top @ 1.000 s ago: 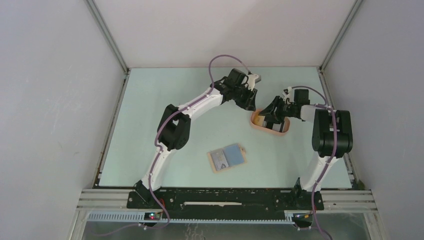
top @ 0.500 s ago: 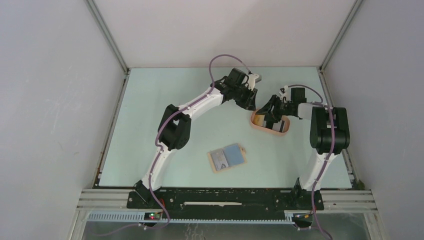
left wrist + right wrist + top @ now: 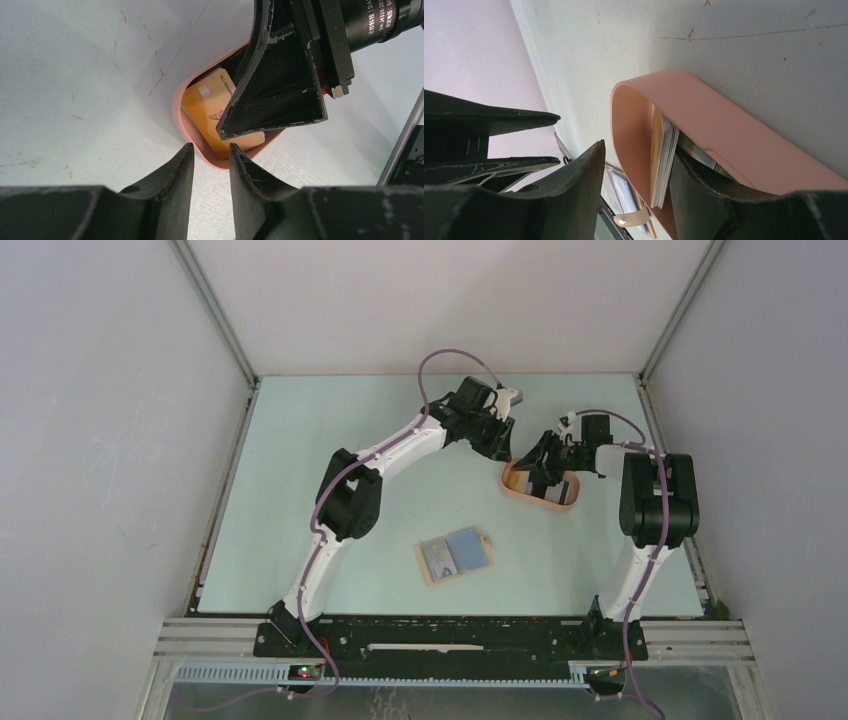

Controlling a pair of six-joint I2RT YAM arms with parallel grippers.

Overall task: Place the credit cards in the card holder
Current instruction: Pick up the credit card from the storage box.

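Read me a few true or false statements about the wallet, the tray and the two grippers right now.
1. The card holder lies open on the table. True.
2. The left gripper holds a card. False: nothing is between its fingers.
3. An orange card lies in the peach tray. True.
4. The right gripper hangs over the card holder. False: it is at the tray, one finger inside beside a stack of cards.

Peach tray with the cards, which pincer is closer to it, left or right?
Right. The right pincer reaches down into the peach tray, straddling the card stack. The left pincer hovers just outside the tray's rim, holding nothing.
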